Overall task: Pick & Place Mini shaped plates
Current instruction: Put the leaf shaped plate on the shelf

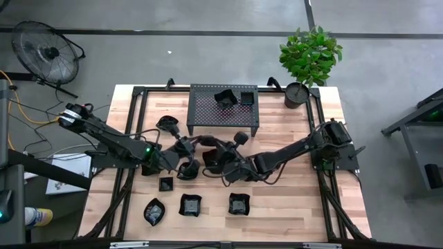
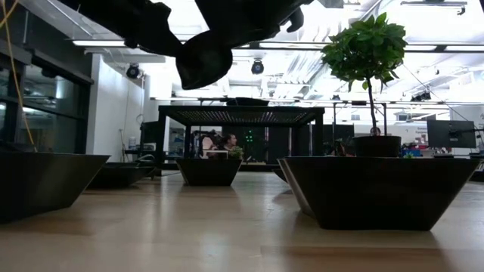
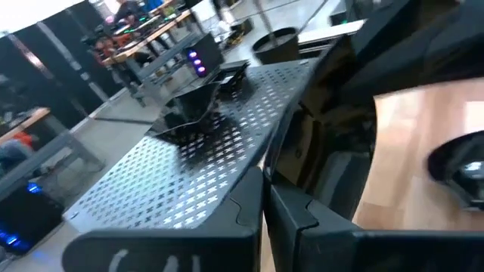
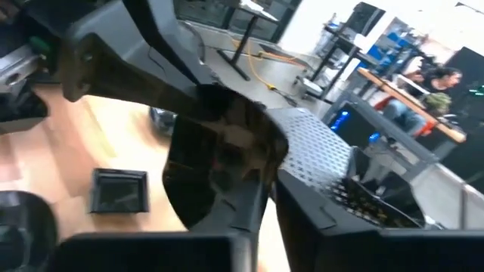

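One mini plate, glossy black, hangs in the air over the table's middle; it shows as a dark shape high in the low view. My left gripper reaches it from the table's left and my right gripper from the right, both shut on it. Two more plates sit on the black perforated rack. Several others rest flat on the wood, among them a square one and three near the front edge. My left gripper holds the plate by its rim, on the side away from my right gripper. It comes in about level from the table's left. My own fingers hide the pads on the rim in the left wrist view. The plate is clear of the table. My right gripper has the plate's near rim in the narrow gap between its two fingers. The fingers come about level from the table's right. The plate stands tilted on edge beyond the fingertips, lifted clear of the wood.
The rack stands at the table's far middle, with a black plant pot and its green plant to the right of it. More plates lie behind the grippers. Bare wood shows at the front right.
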